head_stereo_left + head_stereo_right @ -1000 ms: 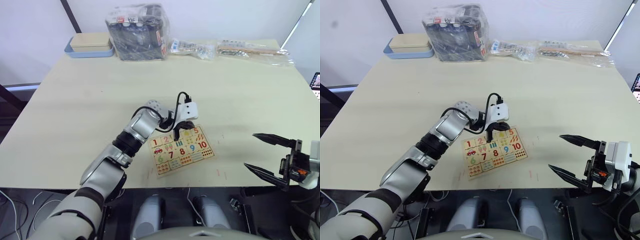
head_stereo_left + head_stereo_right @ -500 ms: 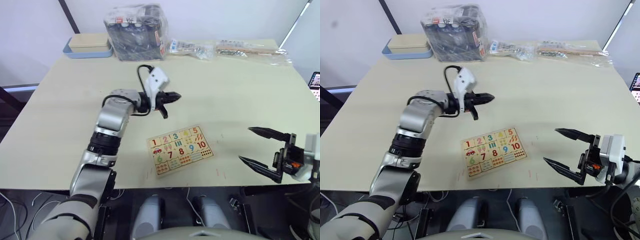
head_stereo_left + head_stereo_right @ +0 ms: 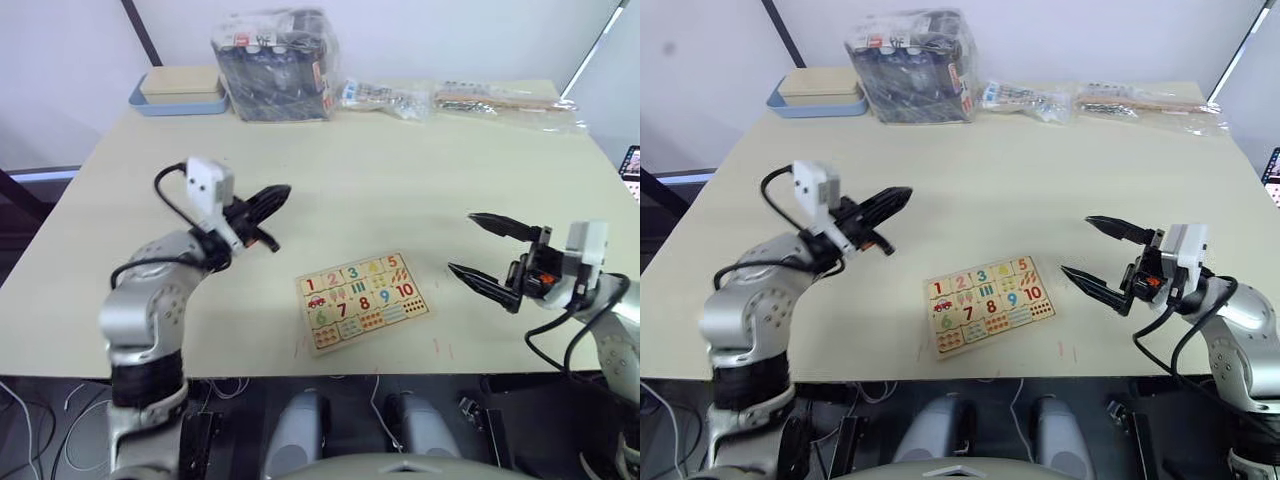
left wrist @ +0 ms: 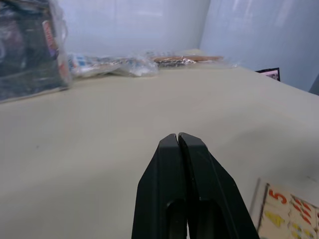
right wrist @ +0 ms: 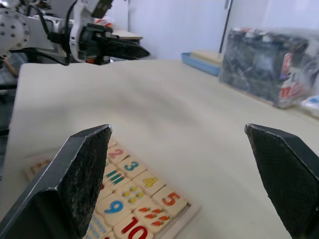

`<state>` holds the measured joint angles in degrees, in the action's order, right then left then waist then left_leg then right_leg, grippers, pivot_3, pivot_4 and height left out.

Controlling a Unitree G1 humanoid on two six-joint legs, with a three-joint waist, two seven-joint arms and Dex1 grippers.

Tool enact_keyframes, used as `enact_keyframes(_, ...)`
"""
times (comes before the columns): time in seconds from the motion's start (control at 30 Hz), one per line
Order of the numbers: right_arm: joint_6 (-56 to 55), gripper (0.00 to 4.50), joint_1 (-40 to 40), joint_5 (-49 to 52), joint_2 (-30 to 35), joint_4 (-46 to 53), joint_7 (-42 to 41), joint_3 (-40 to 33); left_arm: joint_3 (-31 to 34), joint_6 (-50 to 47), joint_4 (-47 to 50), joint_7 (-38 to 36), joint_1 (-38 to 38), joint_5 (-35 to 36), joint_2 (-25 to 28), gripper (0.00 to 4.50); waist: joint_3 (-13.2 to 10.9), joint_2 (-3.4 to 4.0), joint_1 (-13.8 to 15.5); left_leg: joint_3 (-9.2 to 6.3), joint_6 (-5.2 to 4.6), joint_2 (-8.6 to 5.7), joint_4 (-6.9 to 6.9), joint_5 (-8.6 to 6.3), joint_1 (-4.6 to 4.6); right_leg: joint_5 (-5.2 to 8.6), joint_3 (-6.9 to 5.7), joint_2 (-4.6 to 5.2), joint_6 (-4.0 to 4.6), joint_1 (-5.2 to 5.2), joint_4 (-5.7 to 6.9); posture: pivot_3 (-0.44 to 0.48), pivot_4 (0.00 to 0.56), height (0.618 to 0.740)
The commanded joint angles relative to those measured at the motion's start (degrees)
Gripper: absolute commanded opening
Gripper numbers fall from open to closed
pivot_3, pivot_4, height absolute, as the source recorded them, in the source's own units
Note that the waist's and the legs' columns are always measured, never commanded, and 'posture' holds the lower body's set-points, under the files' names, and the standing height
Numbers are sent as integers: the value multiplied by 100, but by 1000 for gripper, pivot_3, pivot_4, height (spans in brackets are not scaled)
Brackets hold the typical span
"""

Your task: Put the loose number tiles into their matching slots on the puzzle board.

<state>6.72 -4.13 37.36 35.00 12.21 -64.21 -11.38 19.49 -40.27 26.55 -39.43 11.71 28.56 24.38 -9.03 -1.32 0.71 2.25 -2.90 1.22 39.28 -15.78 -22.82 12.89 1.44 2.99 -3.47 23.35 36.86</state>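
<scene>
So the puzzle board [image 3: 362, 299] sits near the front edge of the bench [image 3: 420, 170], a bit right of centre, and from what I can read the top row already shows 1 to 5 in place, so I'd guess the tiles are all seated, though I can't tell whether each one is fully flush. The left pincer [image 3: 268, 197] is up over the bench to the left of the board, fingers pressed together with nothing between them. The right pincer [image 3: 483, 253] hangs just right of the board, spread wide and empty, tips pointing toward it. Main risk I see: if that right arm swings in low, a fingertip could clip the board's rim and slide it toward the near edge, or pop a loosely seated tile out. The bagged stuff along the far edge is well out of the way.
</scene>
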Motion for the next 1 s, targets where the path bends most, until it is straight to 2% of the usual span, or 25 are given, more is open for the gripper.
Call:
enact_keyframes(0.03, -134, 4500, -36, 84, 70, -266, -302, -148, 384, 136, 589, -121, -628, 479, 144, 310, 0, 1, 6, 1, 0, 0, -1, 0, 1, 0, 0, 2, 1, 0, 0, 0, 150, 740)
enact_keyframes(0.1, -193, 4500, 34, 90, 153, -488, -508, -263, 508, 189, 733, -139, -1048, 655, 185, 850, 0, 1, 19, -1, 0, 0, -1, 0, 2, 7, -5, 6, 19, 0, 0, 0, 150, 740)
enact_keyframes(0.33, -237, 4500, 359, 126, 526, -859, -1076, -616, 1026, 528, 855, -436, -2298, 1008, 466, 4451, 1, 3, 7, 0, 0, 2, -4, 0, 13, 11, -9, 15, 30, -9, -5, 0, 150, 740)
enact_keyframes(0.47, -350, 4500, 607, 91, 785, -1300, -1450, -954, 1307, 697, 847, -676, -3083, 1050, 580, 4491, 2, 4, 10, 1, 0, 2, -4, -1, 14, 12, -8, 14, 32, -10, -6, 0, 150, 740)
enact_keyframes(0.6, -555, 4500, 810, -2, 1003, -1767, -1794, -1186, 1544, 1182, 318, -1123, -3957, 714, 728, 4491, 5, 6, -4, 15, -2, 3, -8, -2, 17, 15, 0, 16, 35, -9, -14, 0, 150, 740)
enact_keyframes(1.0, -909, 4500, 864, -220, 996, -2269, -2026, -1221, 1191, 1591, 5, -1002, -4041, 601, 706, 4491, 8, 11, 3, 17, -2, 7, -12, -2, 17, 19, 0, 36, 41, -8, -15, 0, 150, 740)
